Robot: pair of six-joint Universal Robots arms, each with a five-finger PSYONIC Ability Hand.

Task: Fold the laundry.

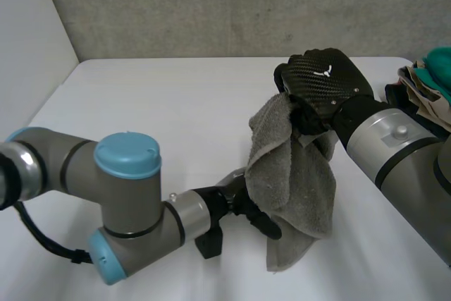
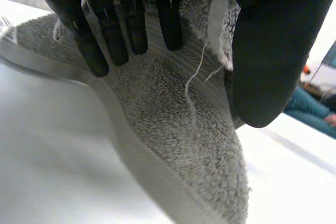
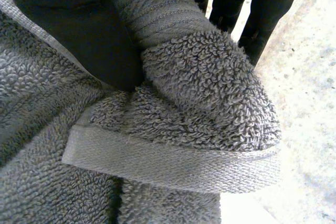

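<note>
A grey terry towel point(image 1: 296, 181) hangs bunched above the white table point(image 1: 155, 118). My right hand point(image 1: 324, 79) holds its top, lifted over the table's middle right. In the right wrist view the thumb point(image 3: 79, 30) and fingers point(image 3: 262, 9) curl round a roll of the towel point(image 3: 199, 93) with its hemmed edge below. My left hand point(image 1: 243, 206) reaches in low at the towel's lower left edge. In the left wrist view its straight fingers point(image 2: 110, 30) lie on one face of the towel point(image 2: 178, 129). The thumb point(image 2: 273, 51) stands apart on the other side, with the towel's edge between them.
A pile of other laundry point(image 1: 426, 89), teal and brownish, lies at the table's far right edge. A grey wall runs behind the table. Bare white tabletop stretches to the left and behind the towel.
</note>
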